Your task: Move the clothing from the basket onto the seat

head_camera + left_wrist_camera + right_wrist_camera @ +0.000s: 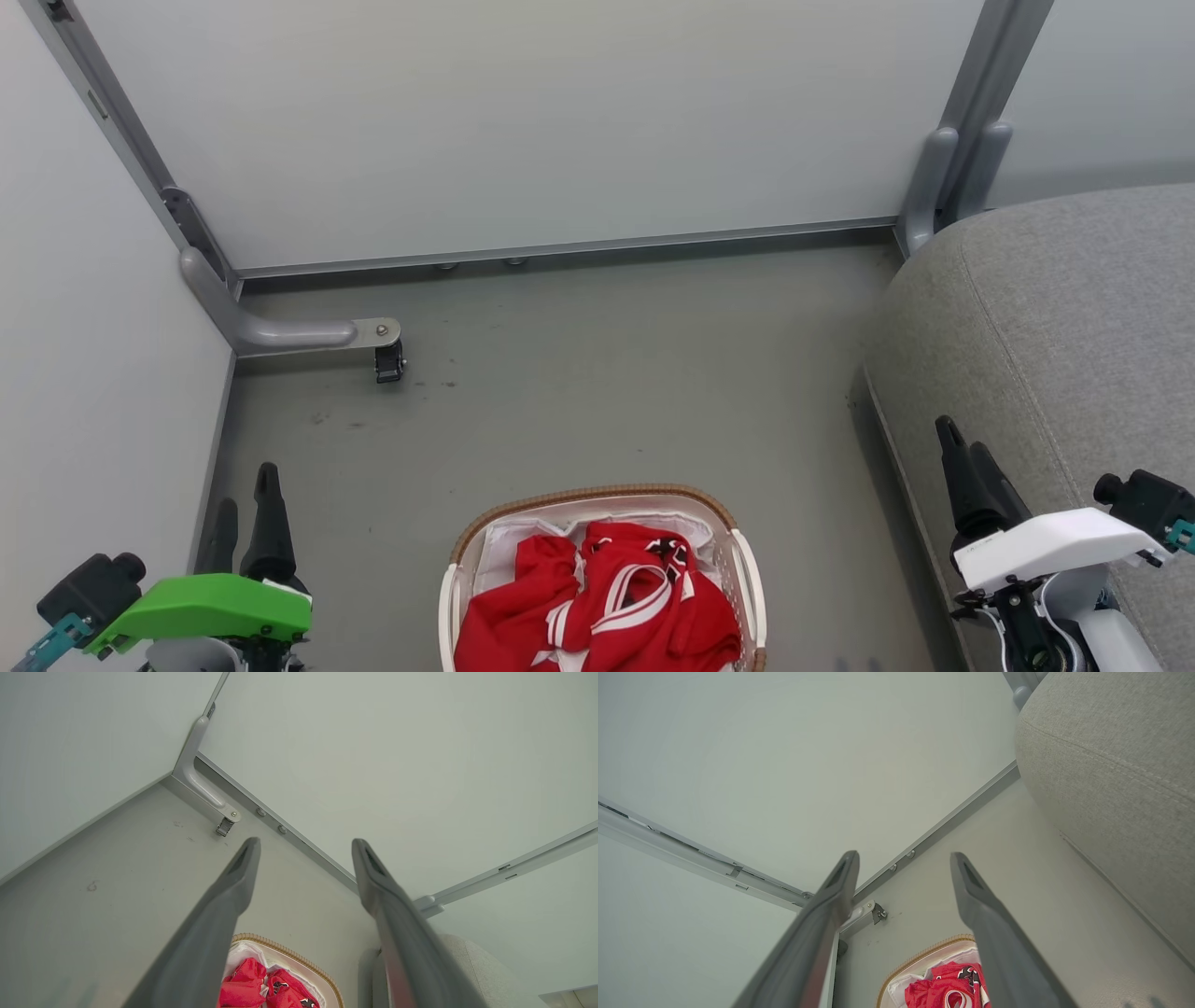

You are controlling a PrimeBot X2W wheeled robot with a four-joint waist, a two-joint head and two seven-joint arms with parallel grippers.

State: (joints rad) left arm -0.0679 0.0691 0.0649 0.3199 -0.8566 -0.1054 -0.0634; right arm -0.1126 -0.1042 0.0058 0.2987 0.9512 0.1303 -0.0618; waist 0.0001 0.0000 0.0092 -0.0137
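The basket [597,492] stands on the floor at the bottom centre, white with a brown woven rim. The clothing [607,607], red with white stripes, lies heaped inside it on a white liner. The seat [1055,327], a grey fabric sofa, fills the right side. My left gripper [246,495] hangs open at the lower left, left of the basket and holding nothing. My right gripper [963,443] is open over the seat's front edge, also with nothing in it. The left wrist view shows the open left gripper [306,843] off to the left of the basket. In the right wrist view, the open right gripper [904,857] frames the basket [920,954] beside the seat [1111,765].
Pale partition walls [523,121] close the back and left. A grey metal foot with a black caster [387,359] juts onto the floor at the back left. Grey floor [635,373] lies between the basket, the walls and the sofa.
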